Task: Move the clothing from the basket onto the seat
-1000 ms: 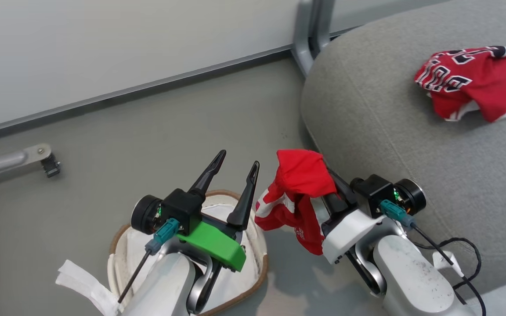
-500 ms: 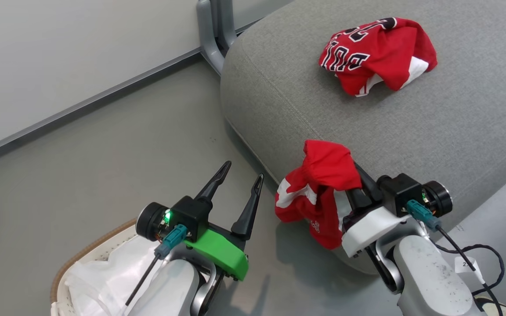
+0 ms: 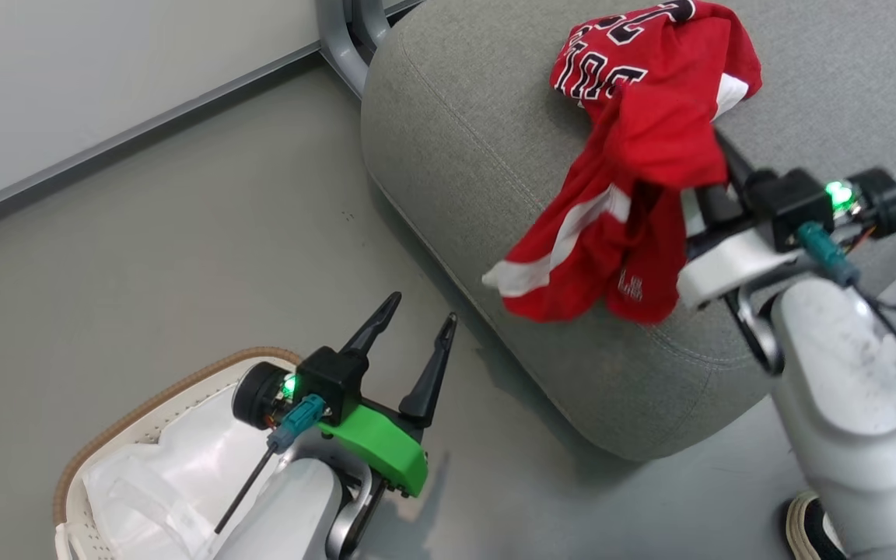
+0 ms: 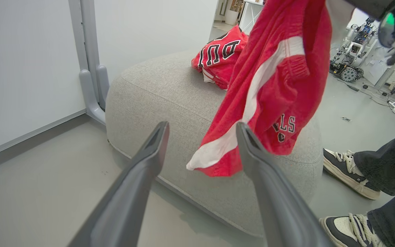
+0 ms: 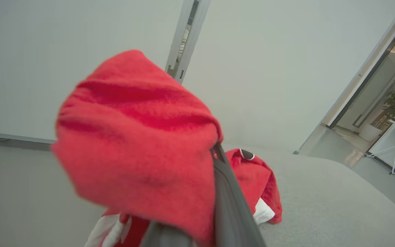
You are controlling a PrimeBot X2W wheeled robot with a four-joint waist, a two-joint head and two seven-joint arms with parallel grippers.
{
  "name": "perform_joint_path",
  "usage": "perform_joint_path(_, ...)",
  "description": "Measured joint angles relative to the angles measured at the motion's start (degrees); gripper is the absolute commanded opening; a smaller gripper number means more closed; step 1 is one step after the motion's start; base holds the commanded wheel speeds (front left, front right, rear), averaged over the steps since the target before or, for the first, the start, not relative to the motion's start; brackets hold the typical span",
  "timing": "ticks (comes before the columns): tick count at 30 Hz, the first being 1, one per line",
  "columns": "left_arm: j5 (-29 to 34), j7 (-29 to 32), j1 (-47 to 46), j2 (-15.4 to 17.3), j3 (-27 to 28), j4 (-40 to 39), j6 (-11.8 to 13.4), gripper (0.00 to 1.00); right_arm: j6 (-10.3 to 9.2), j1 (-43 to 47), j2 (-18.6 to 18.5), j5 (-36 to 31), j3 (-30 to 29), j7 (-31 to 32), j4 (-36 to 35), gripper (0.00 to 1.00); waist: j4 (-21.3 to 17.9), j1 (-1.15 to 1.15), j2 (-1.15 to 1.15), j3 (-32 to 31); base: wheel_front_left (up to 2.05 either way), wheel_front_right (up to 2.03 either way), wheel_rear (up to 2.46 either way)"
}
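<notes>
Over the seat's (image 3: 479, 132) near rounded corner my right gripper (image 3: 716, 155) holds the red shorts (image 3: 619, 225) aloft. Its fingers are clenched on a bunched fold, so the cloth humps over their tips and the rest hangs down, white stripe and hem lowest; whether the hem brushes the cushion I cannot tell. Further in on the seat's top the jersey (image 3: 619, 54) lies crumpled, lettering up. Both pieces look light, soft and limp. I judge they will not slide out of a firm pinch, but they sag and swing and could cling to my fingers on letting go, so a gathered fold is the place to grip, and the drop wants a wide release well inside the seat's edge. My left gripper (image 3: 423, 307) hangs with fingers spread, holding nothing, just beyond the basket (image 3: 152, 400) on the floor. What I see of the basket holds its rumpled white liner (image 3: 160, 482), with no red cloth among it.
</notes>
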Motion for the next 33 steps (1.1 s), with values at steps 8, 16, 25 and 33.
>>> perform_joint_path(8,1.1,0.0,0.7,1.6,1.9,0.2,0.0,1.00,0.00,-18.5,-8.8,-3.0,-0.4,0.0,3.9,0.00,0.6,0.00,0.00,3.0,0.00,0.00,0.00)
perform_joint_path(16,1.2,0.0,-0.4,3.7,1.1,0.7,0.0,1.00,0.00,-34.2,-15.4,-7.2,-3.5,0.2,15.0,0.00,3.2,0.01,0.00,7.0,0.00,0.00,0.00)
perform_joint_path(25,1.1,0.0,-3.5,6.4,1.4,0.8,0.0,1.00,0.00,-40.1,-20.0,-15.0,-19.6,1.7,24.5,0.00,7.6,0.00,0.00,12.6,0.00,0.00,0.00)
perform_joint_path(33,1.6,0.0,-4.1,7.2,4.2,-0.3,0.0,1.00,0.00,-33.0,-14.7,-21.1,-31.6,1.1,28.7,0.00,11.1,0.01,0.00,17.9,0.00,0.00,0.00)
